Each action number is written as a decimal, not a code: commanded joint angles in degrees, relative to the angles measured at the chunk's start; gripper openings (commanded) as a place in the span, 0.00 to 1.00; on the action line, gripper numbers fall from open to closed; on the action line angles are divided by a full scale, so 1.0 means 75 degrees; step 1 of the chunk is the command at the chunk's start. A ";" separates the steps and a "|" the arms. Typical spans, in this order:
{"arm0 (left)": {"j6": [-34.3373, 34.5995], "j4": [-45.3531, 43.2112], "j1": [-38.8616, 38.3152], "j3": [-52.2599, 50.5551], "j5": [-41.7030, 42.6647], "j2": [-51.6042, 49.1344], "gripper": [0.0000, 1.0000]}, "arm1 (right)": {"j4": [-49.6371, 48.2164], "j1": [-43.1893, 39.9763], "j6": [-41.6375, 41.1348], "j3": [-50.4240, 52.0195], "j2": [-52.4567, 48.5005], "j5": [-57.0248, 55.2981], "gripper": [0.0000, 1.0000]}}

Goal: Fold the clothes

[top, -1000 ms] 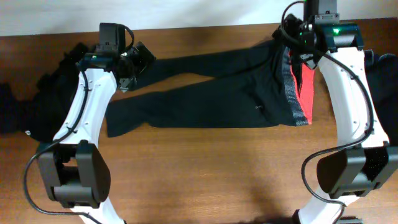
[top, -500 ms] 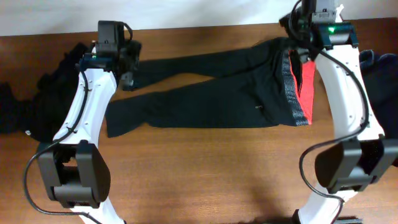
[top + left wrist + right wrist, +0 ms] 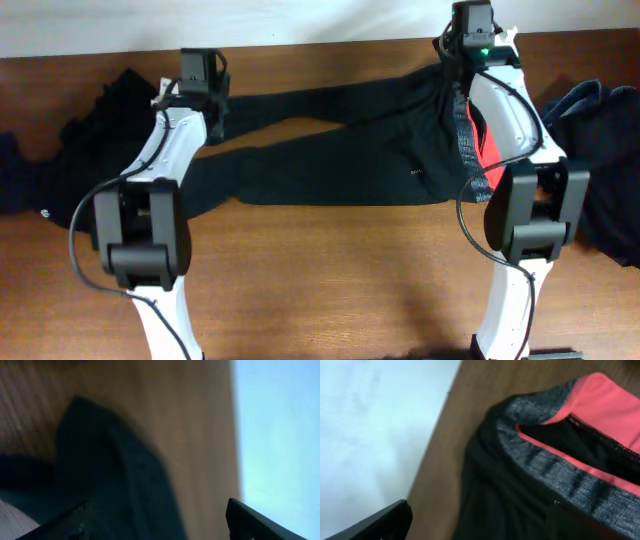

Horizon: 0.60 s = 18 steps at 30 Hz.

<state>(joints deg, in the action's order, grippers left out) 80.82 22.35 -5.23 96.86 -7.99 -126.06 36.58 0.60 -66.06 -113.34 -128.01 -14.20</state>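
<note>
Black long trousers [image 3: 340, 150] lie spread across the table, legs to the left, with the grey knit waistband [image 3: 465, 140] and red lining [image 3: 492, 140] at the right. My left gripper [image 3: 205, 95] hangs over the upper leg's end near the far edge. In the left wrist view its open jaws [image 3: 155, 522] straddle the dark hem [image 3: 100, 460]. My right gripper [image 3: 470, 30] hovers over the waist's far corner. The right wrist view shows the waistband [image 3: 545, 465], the lining [image 3: 605, 405] and one finger [image 3: 380, 522] far to the left, so the jaws stand open.
A heap of dark clothes [image 3: 90, 130] lies at the table's left end, and a navy garment [image 3: 600, 150] at the right end. The wooden table's far edge [image 3: 320, 45] meets a pale backdrop just behind both grippers.
Both arms have stretched toward the far edge. The left gripper slid a little right over the leg end, and the right gripper reached forward and left over the waist corner.
</note>
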 commanded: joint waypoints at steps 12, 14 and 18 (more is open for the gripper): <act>-0.0102 0.0198 0.0017 0.0064 -0.0119 -0.0714 0.87 | 0.0991 -0.1306 -0.0600 -0.0009 -0.0219 0.0968 0.86; -0.0102 0.0233 0.0017 0.0064 -0.0119 -0.0714 0.87 | 0.1113 -0.1402 -0.0845 -0.0009 -0.0227 0.1099 0.85; -0.0099 0.0300 0.0017 0.0064 -0.0119 -0.0714 0.87 | 0.1122 -0.1445 -0.1020 -0.0009 -0.0321 0.1099 0.85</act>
<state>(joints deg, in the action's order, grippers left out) 80.64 23.53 -5.23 97.03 -8.03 -130.34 44.97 -10.81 -71.09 -113.34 -129.49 -7.77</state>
